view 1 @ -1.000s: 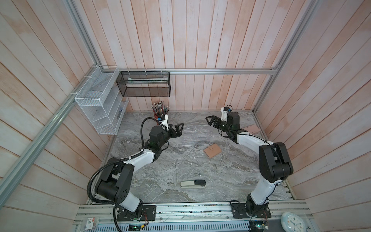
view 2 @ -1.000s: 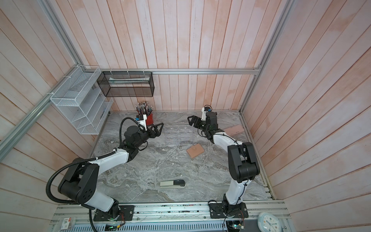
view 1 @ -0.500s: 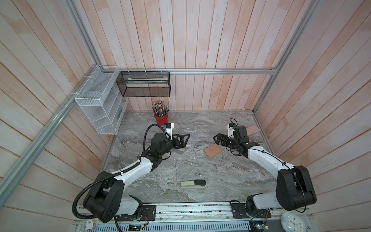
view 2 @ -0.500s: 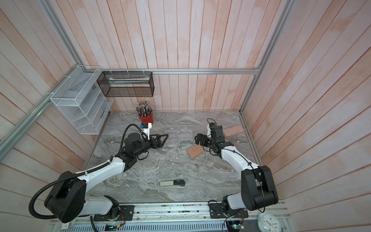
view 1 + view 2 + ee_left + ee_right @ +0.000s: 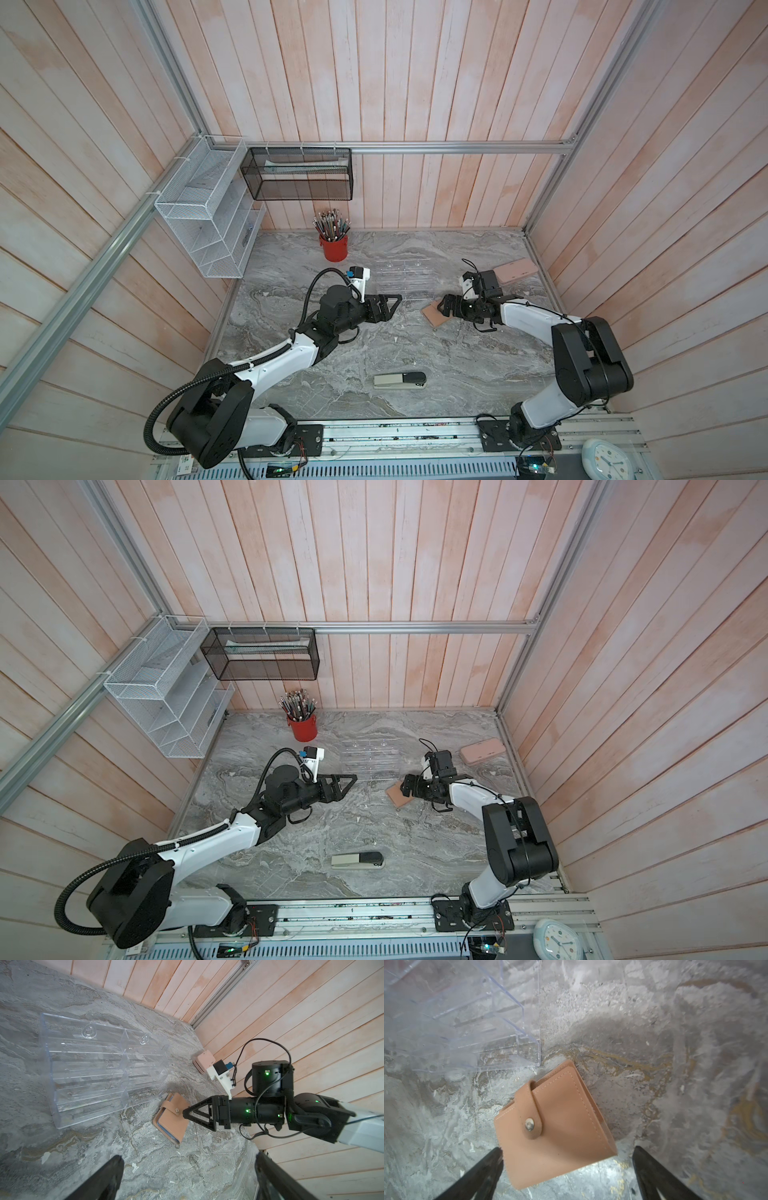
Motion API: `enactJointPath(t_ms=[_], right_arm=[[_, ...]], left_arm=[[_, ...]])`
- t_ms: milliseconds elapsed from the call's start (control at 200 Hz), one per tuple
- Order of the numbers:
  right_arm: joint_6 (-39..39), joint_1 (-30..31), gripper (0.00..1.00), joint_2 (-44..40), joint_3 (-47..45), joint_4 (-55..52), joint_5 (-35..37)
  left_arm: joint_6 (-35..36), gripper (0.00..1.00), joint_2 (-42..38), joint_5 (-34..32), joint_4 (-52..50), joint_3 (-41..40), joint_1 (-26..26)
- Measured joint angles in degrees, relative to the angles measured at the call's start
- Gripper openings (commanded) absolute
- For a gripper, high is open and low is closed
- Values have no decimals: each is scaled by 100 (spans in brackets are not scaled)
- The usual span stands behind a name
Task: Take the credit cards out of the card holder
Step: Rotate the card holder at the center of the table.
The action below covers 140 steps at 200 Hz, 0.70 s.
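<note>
Marble table (image 5: pixel 457 374) was mostly bare, and both arms reached in toward the clear acrylic rack (image 5: pixel 403 278), one from each side. Left gripper (image 5: pixel 392 307) hung off the rack's near-left corner, jaws spread wide, nothing in them. Right gripper (image 5: pixel 444 306) sat off the near-right corner, over the card holder (image 5: pixel 556 1126), also fully released, with a finger on either side of the holder's edge. Couldn't tell if a tip touched the leather. Holder lay flat just beside that same corner of the rack, folded shut, snap tab (image 5: pixel 529 1124) fastened. Blue sleeve edges showed along one side in the left wrist view. No credit cards visible, presumably inside. My read: this was the first approach, nothing extracted yet. Next move calls for pinning the holder with one claw, popping the tab with the other, then folding it open. The tab is small and flat, so a tip must get under its free end without shoving the holder into the rack.
</note>
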Motion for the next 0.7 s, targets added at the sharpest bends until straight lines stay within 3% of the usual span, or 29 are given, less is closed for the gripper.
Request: enactJointPath(t_ms=[700], right_arm=[[-289,151,90,358,321,7,-474]], left_arm=[[-31,100,48,-2,-168,0,-9]])
